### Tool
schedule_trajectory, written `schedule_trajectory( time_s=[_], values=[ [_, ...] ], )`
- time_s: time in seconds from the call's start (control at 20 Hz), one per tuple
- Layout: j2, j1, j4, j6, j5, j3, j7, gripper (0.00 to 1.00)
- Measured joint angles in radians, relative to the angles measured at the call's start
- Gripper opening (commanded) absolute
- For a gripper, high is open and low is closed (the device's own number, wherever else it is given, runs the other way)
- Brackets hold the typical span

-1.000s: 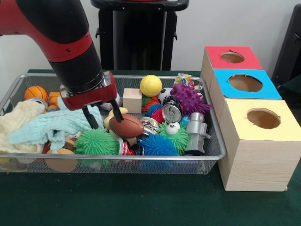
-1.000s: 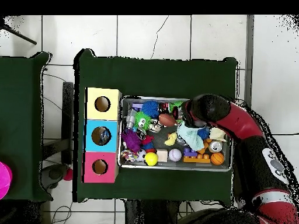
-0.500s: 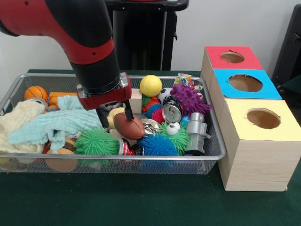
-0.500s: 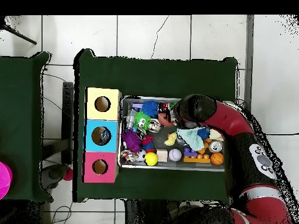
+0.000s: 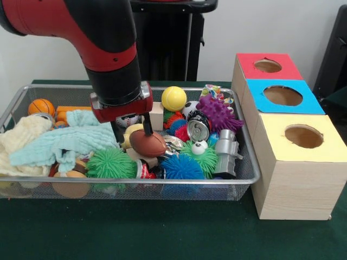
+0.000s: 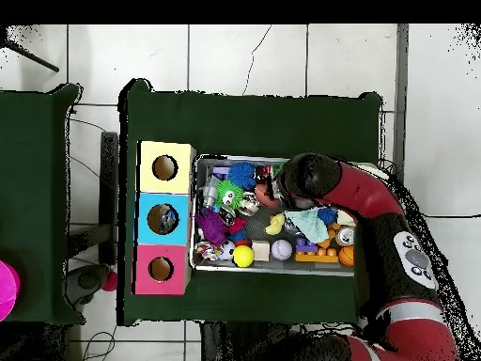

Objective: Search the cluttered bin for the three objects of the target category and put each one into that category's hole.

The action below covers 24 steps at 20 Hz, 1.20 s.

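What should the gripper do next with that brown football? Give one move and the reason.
Probably line up over the ball. The gripper appears open at the brown football, with one finger pressed on its top, and the ball sits low among the green spiky ball and other clutter in the wire bin. Lining up first should let the fingers close around it before lifting.

a desk covered in dark green cloth fills the lower part of the front view. behind it is a plain off-white wall, with a dark upright stand against it. from overhead, the floor is pale square tile with dark grout lines and a thin crack. a second green-covered table stands just beside the desk, and a bright pink round object shows at the picture's edge.
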Motion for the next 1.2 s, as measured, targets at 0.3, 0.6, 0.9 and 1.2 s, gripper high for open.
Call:
schedule_trajectory(
  time_s=[0.3, 0.6, 0.9, 1.2],
  values=[
    [-0.013, 0.017, -0.019, 0.042, -0.065, -0.046, 0.000, 1.00],
    [-0.014, 0.020, -0.025, 0.084, -0.151, -0.085, 0.000, 1.00],
    [-0.010, 0.012, -0.016, 0.136, -0.147, -0.095, 0.000, 1.00],
    [-0.010, -0.003, 0.024, 0.188, -0.068, -0.095, 0.000, 1.00]
  ],
)
